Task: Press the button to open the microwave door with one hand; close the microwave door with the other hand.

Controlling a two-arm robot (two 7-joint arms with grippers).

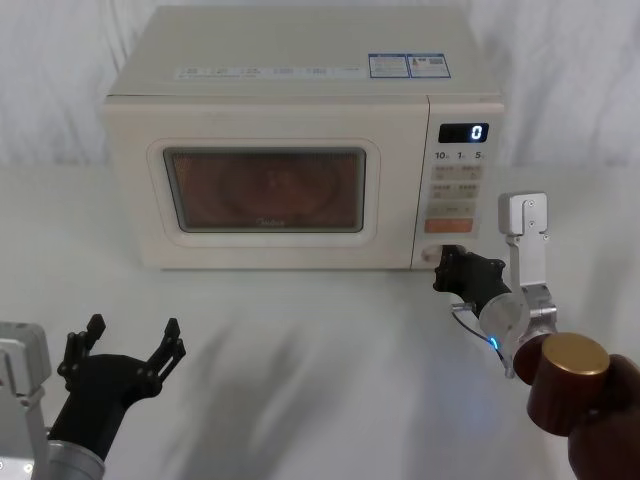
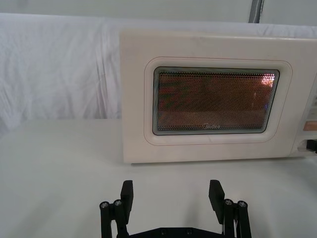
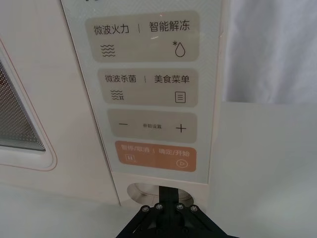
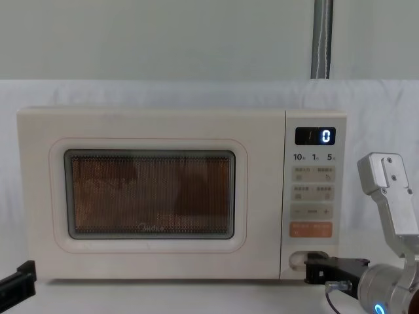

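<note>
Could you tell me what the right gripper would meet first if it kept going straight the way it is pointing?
The button: the right gripper points at it at the foot of the microwave's control panel, fingers together, seemingly at or touching it already.

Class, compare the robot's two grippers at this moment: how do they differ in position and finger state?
The right gripper is at the button low on the microwave control panel; the left gripper hangs over the table, well short of the microwave door. The right's fingers are shut, the left's spread open. Both are black.
</note>
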